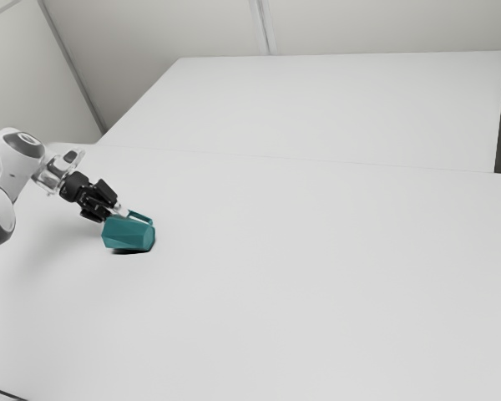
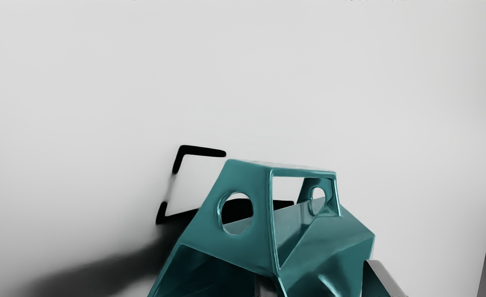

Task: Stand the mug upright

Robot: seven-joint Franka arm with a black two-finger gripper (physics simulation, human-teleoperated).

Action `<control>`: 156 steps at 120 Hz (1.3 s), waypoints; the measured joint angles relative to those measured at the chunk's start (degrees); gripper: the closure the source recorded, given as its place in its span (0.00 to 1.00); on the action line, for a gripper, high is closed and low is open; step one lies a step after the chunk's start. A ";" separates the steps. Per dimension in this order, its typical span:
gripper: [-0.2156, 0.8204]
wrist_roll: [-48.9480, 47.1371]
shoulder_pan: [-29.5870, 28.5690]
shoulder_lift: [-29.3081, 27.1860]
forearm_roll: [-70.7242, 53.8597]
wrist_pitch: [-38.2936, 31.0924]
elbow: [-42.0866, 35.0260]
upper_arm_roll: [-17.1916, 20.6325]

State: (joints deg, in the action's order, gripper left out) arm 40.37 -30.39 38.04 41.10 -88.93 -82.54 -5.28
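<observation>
with the faceted teal mug (image 1: 128, 235) tipped on its side right at the black two-finger gripper (image 2: 323, 284), jaws parted around one slanted wall (image 2: 317, 255), could twist or roll away if pinched off-centre.

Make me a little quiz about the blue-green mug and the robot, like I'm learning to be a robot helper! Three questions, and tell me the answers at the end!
1. True or false: the mug is standing upright on the table.
2. Which end of the mug is nearer my gripper?
A) the open end
B) the closed bottom
C) both just the same
3. Fill in the blank: the hole in the near side of the mug's handle has a ____ shape.

Key: 1 false; 2 A; 3 round
</observation>
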 joint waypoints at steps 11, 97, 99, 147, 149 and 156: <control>0.77 0.35 0.05 -0.02 0.65 0.01 -0.08 0.00; 0.96 -0.76 3.47 -3.08 2.20 0.04 -1.30 0.60; 0.97 -0.92 3.65 -3.49 2.06 0.06 -1.51 0.60; 0.97 -4.72 10.83 -9.49 -5.21 -1.30 -3.11 0.50; 0.97 -4.92 11.29 -9.65 -5.58 -1.50 -3.12 0.49; 0.97 -5.64 13.18 -10.41 -6.96 -2.29 -3.19 0.46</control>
State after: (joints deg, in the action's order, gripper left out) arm 34.73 -17.20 27.63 34.14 -91.22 -85.73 -4.82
